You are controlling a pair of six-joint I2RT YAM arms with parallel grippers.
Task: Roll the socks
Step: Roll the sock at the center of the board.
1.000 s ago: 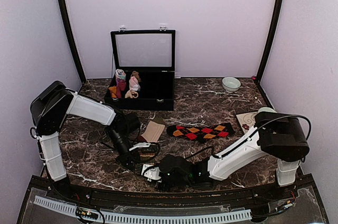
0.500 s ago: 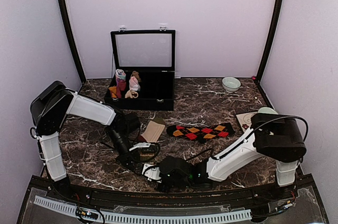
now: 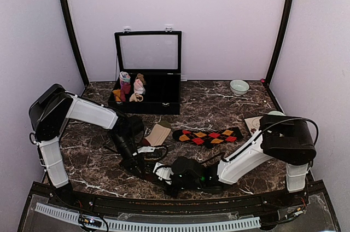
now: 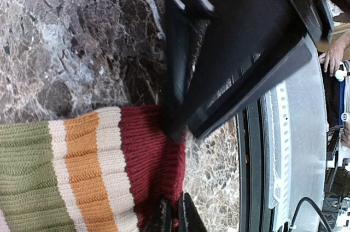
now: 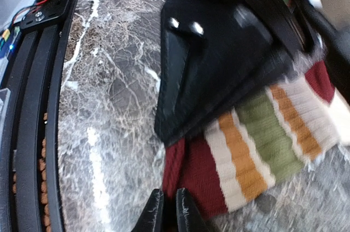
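Evidently the work is at the cuff end of the striped sock (image 4: 82, 172), which lies flat on the marble table (image 3: 219, 106) close to its near edge, its maroon cuff pointing toward the arm bases and the orange, cream and green bands running away from it. Our left gripper (image 4: 174, 216) has its tips pressed together on the rim of that maroon cuff. Our right gripper (image 5: 167, 210) meets the same end from the other side, and its tips, though blurred, look closed on a raised fold of the maroon knit. We judge this to be the very start of the roll: the cuff is caught, but nothing is turned over yet. The next move calls for both wrists to curl the cuff over onto the orange band together, keeping the fold tight and even so it does not skew. Farther out, the argyle sock (image 3: 208, 136) lies unrolled at mid-table, waiting its turn, and the open case (image 3: 145, 107) stands at the back.
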